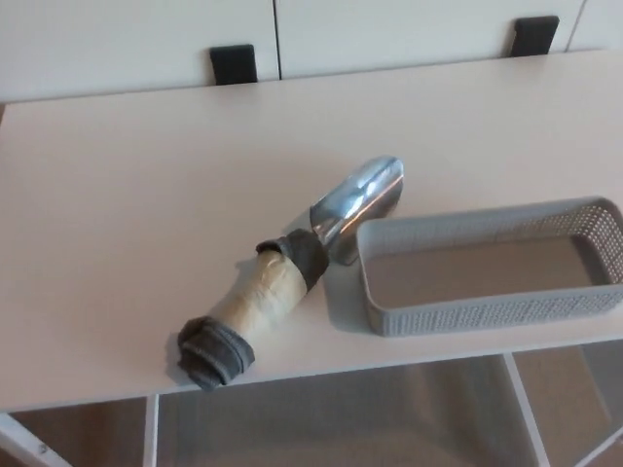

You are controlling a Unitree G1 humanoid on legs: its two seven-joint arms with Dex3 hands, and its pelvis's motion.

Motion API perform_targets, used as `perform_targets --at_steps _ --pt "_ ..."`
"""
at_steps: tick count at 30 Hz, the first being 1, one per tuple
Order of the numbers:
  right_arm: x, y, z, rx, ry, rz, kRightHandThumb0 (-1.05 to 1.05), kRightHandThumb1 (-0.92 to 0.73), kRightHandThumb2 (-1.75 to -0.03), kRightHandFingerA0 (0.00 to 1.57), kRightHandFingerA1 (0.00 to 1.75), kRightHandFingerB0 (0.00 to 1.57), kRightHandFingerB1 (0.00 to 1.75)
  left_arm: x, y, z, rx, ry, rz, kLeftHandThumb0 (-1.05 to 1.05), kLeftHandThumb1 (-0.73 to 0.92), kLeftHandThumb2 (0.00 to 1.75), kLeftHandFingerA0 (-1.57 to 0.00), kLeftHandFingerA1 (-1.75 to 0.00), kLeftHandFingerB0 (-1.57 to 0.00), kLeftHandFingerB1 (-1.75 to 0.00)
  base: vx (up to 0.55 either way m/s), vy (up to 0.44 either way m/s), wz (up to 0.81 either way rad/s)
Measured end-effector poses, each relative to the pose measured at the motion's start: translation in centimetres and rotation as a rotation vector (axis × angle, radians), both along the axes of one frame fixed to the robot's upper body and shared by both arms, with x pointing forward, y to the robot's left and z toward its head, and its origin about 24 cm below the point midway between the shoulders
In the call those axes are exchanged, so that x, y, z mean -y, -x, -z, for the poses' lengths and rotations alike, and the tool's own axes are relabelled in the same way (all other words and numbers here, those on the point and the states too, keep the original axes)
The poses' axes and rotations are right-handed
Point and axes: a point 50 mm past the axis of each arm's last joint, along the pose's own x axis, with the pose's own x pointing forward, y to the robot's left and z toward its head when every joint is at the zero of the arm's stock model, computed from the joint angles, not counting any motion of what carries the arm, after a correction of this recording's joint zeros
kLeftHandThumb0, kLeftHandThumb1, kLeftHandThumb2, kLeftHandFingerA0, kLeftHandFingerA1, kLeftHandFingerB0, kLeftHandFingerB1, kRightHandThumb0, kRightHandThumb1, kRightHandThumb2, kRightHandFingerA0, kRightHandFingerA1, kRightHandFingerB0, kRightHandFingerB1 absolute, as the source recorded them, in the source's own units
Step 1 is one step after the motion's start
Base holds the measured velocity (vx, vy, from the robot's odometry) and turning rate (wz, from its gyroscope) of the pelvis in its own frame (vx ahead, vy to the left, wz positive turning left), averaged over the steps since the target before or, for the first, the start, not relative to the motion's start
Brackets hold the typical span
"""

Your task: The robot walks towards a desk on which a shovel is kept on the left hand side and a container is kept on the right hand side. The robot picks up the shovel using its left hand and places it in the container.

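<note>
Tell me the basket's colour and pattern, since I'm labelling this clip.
Grey, with perforated mesh walls; the basket shows clearly in the head view.

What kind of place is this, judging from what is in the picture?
Probably an indoor office or lab room. A plain white desk stands on thin white legs before white cabinet doors with black handles. Only a metal shovel and an empty grey basket lie on it.

White desk w/ shovel & container
</note>
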Motion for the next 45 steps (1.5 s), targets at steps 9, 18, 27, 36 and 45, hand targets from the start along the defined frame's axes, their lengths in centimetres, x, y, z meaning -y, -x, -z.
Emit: perform_targets --at_steps 9,18,27,36,45 --pt "-0.4 -0.2 0.1 0.004 -0.007 -0.007 -0.08 -0.48 -0.54 0.66 0.71 0.48 0.56 0.1 -0.5 -1.0 0.041 -0.004 0.050 -0.16 0.68 0.59 -0.46 -0.42 -0.32 -0.34 0.04 0.096 0.07" --pt "-0.6 -0.3 0.1 0.008 0.007 -0.023 -0.08 -0.50 -0.54 0.66 0.71 0.49 0.56 0.9 -0.6 -2.4 0.092 -0.007 0.106 -0.19 0.68 0.60 -0.45 -0.42 -0.32 -0.35 0.00 -0.013 0.02" --pt "-0.8 -0.5 0.1 0.007 0.008 -0.038 -0.11 -0.50 -0.53 0.69 0.70 0.45 0.54 1.7 -0.9 -5.1 0.167 -0.014 0.338 -0.30 0.58 0.57 -0.46 -0.46 -0.36 -0.37 0.00 0.000 0.00" --pt "-1.0 -0.8 0.1 0.012 0.005 -0.050 -0.11 -0.49 -0.53 0.67 0.67 0.46 0.54 3.8 -4.7 -11.1 0.446 0.041 0.509 -0.55 0.58 0.58 -0.48 -0.40 -0.38 -0.33 0.00 0.000 0.00" --pt "-1.4 -1.3 0.1 0.018 0.001 -0.073 -0.10 -0.49 -0.54 0.73 0.70 0.48 0.54 6.0 -10.3 -19.1 0.894 0.055 0.610 -0.94 0.62 0.59 -0.55 -0.55 -0.43 -0.39 0.00 0.000 0.00"
